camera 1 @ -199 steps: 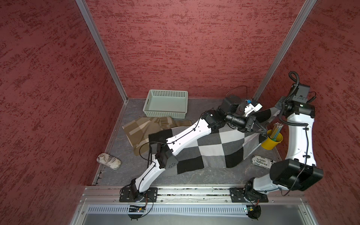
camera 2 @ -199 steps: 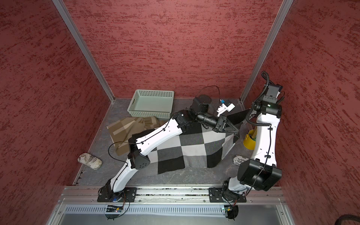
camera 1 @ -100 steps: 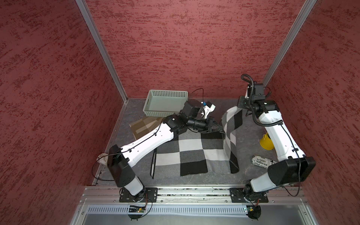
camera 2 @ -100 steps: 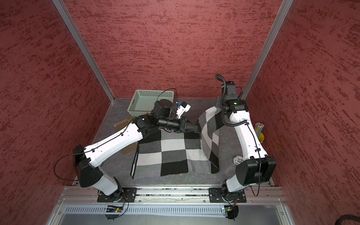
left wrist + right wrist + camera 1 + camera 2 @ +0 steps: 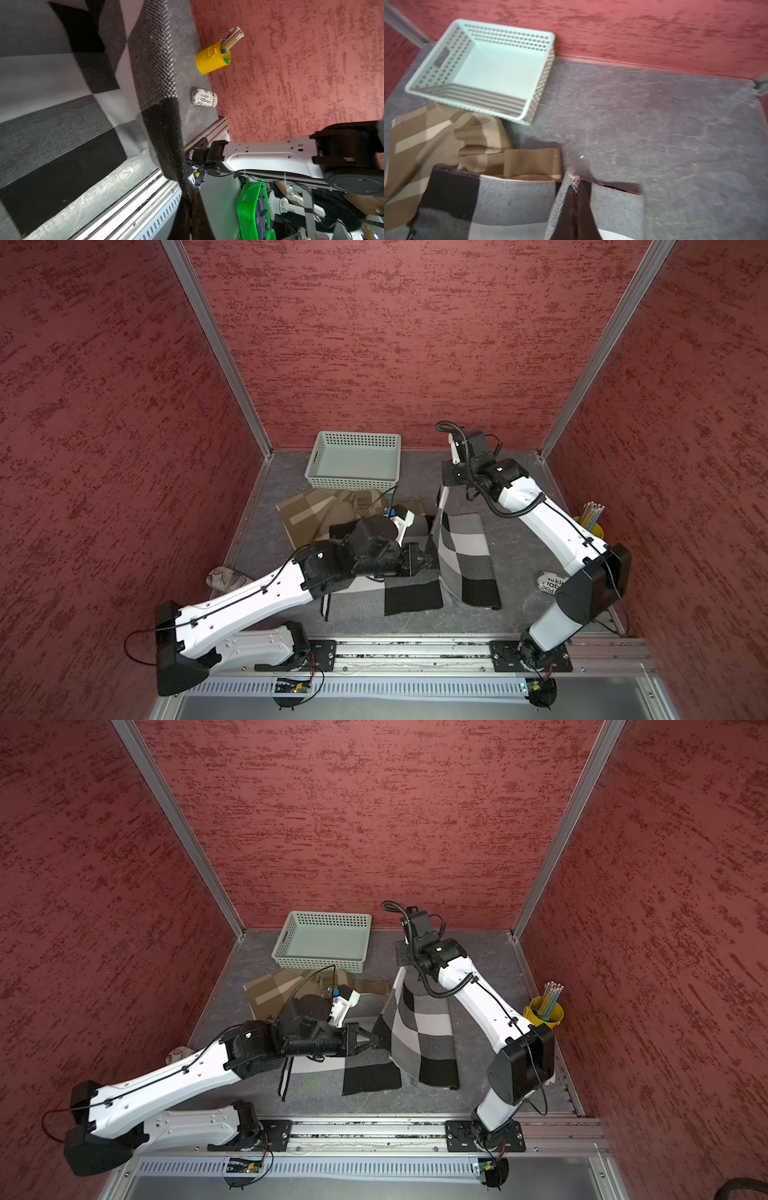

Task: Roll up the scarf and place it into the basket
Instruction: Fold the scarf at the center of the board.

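The scarf [image 5: 461, 556] is a grey, black and white check cloth spread on the grey floor in both top views [image 5: 419, 1036]. Its right part is lifted into a standing flap. My left gripper [image 5: 428, 562] [image 5: 376, 1040] is shut on the flap's near black edge, seen close in the left wrist view [image 5: 188, 193]. My right gripper [image 5: 442, 489] [image 5: 399, 971] is shut on the far grey corner, held above the floor [image 5: 576, 187]. The pale mint-green basket [image 5: 353, 483] [image 5: 320, 963] stands empty at the back wall, left of my right gripper [image 5: 508, 36].
A tan check cloth [image 5: 316, 510] lies crumpled between basket and scarf, partly under the scarf. A yellow bucket of pencils [image 5: 590, 526] [image 5: 212, 60] stands by the right wall, a small printed roll [image 5: 548, 583] in front of it. A crumpled pale rag [image 5: 224, 576] lies at the left wall.
Both grippers have carried the scarf's right end leftward from beside the yellow bucket to mid-floor, folding that part up and over. The left arm has drawn back toward the front left.
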